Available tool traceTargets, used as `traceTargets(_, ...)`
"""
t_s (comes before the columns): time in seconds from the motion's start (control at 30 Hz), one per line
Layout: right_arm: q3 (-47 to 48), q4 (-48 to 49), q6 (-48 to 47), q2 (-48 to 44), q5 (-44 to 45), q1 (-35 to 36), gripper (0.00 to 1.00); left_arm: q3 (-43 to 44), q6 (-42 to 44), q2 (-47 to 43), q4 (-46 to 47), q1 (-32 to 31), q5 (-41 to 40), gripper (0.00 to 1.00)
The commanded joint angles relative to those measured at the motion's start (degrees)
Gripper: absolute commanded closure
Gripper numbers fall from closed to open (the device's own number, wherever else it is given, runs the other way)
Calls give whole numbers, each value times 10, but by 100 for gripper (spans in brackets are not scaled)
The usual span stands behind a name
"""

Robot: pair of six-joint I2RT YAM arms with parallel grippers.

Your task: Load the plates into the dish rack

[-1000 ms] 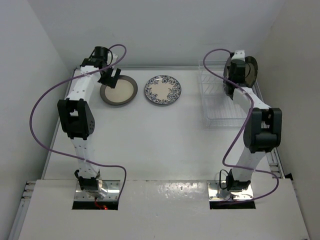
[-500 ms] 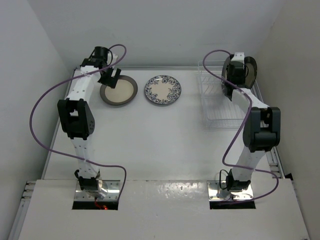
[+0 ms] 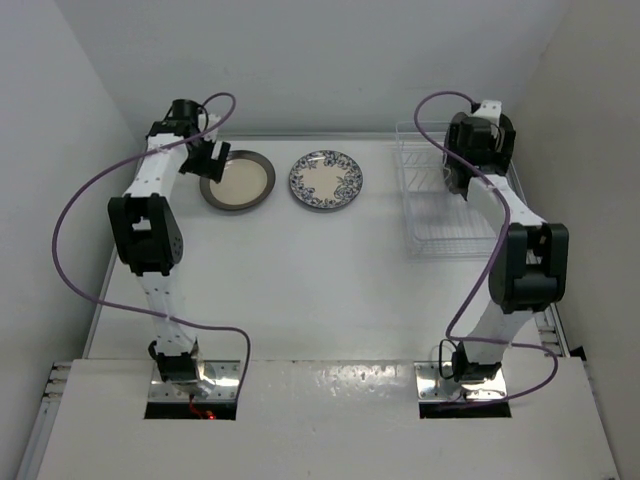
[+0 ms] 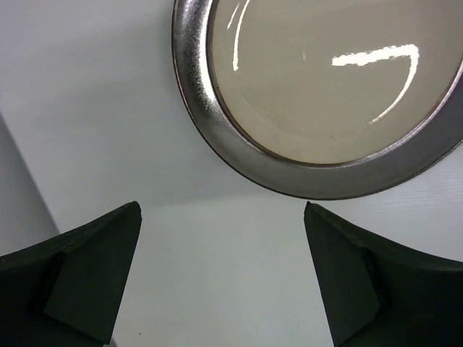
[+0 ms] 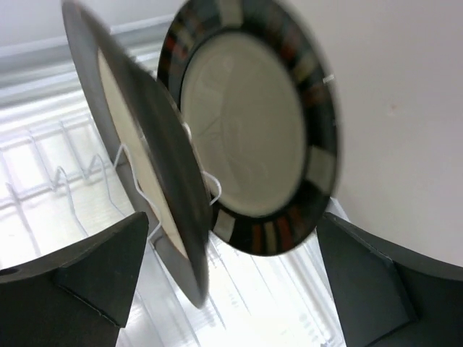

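Two plates (image 5: 246, 137) stand upright in the dish rack (image 3: 440, 225).

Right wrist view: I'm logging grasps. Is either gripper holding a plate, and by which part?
Nothing is held. The right gripper stands open around the standing grey-rimmed plate without touching it; the left gripper is open over bare table.
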Motion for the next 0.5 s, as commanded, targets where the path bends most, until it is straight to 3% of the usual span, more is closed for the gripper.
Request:
traceTargets(0.0, 32, 0, 22, -77, 3, 2, 0, 30, -30, 41, -12, 55, 87, 0)
traceTargets(0.17, 20, -13, -11, -116, -34, 37, 0, 66, -75, 123, -12, 88, 200, 0)
traceTargets(0.47, -1, 22, -72, -172, -63, 98, 0, 84, -122, 209, 18, 125, 307, 1)
